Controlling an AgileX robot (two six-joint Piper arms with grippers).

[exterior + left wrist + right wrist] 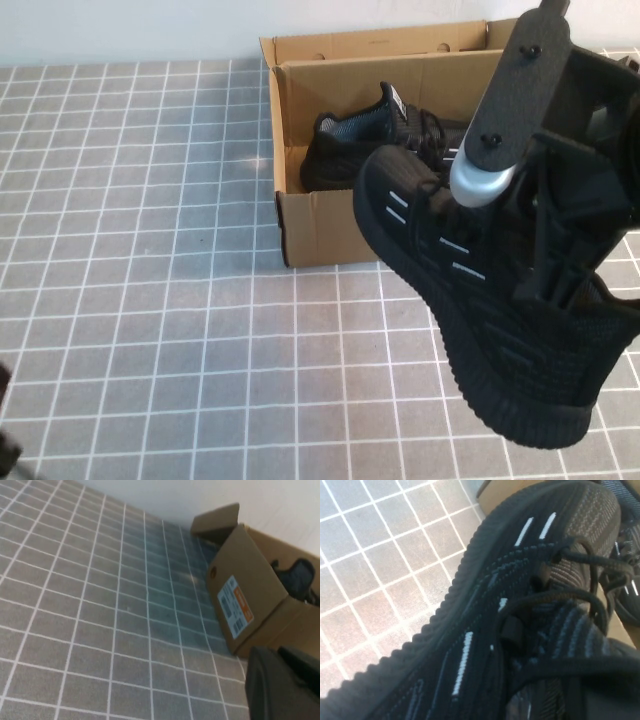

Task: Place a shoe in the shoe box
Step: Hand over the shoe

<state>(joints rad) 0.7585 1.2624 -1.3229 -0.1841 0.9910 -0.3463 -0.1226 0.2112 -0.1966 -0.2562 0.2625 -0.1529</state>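
The right gripper (560, 260) hangs above the tiles with the shoe (480, 330) clamped in it, toe tilted toward the box (310, 225). Ahead of it the box stands open-topped, but a second shoe (370, 145) already fills the floor at the near wall; its front wall rises between gripper and interior. Left of the gripper the tiled table (150, 250) lies open. The left gripper (280, 685) sits low and well apart, its view onto the box's labelled side.

Your right arm (520, 90) has a flat matte-black link plate with two dark screws and a rounded silver-grey joint cap (480, 185); the right gripper (560, 250) is angular black. The left gripper (282, 685) shows only blurred black housing.
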